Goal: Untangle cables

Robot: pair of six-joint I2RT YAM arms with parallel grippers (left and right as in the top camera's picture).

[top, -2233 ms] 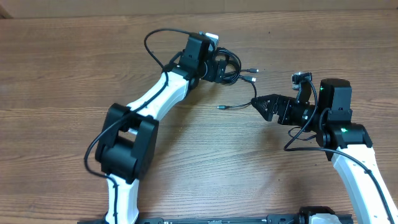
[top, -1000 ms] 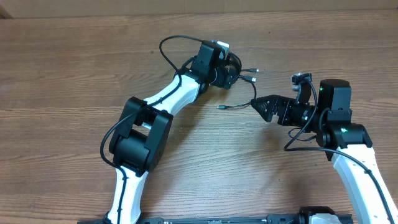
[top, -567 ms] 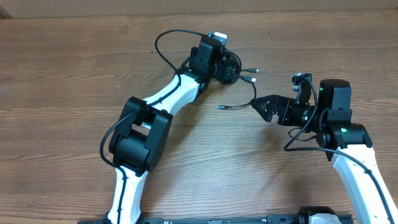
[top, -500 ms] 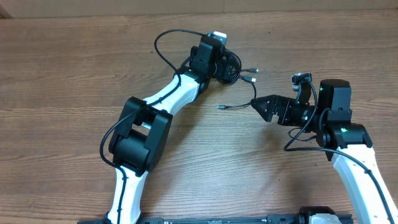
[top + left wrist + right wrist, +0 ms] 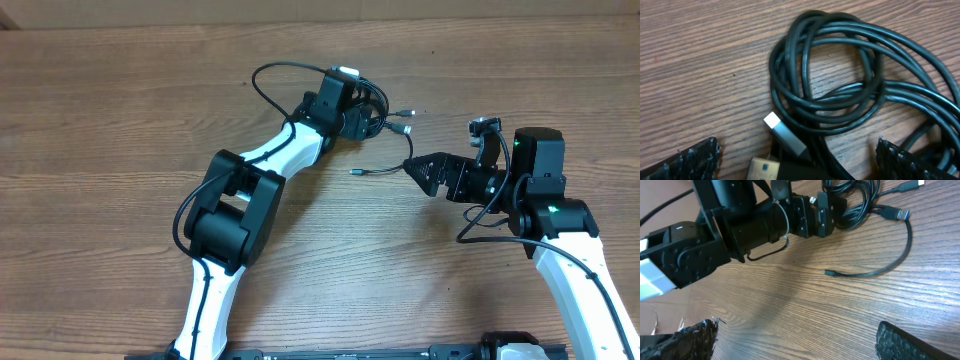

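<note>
Overhead, the cables (image 5: 381, 104) lay bunched in black loops far across the counter (image 5: 120, 120) beneath the wide-open left hand (image 5: 363, 121); left wrist, glossy coils tangled beside a silver plug (image 5: 784, 132); right wrist, the right hand (image 5: 800, 337) gaped open, one loose strand (image 5: 875, 272) curving nearby.

Brown wooden table (image 5: 120, 120), dark grain lines

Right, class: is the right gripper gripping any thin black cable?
No, the right gripper stands open above the brown wooden table, thin black cables lying beyond its fingertips.
</note>
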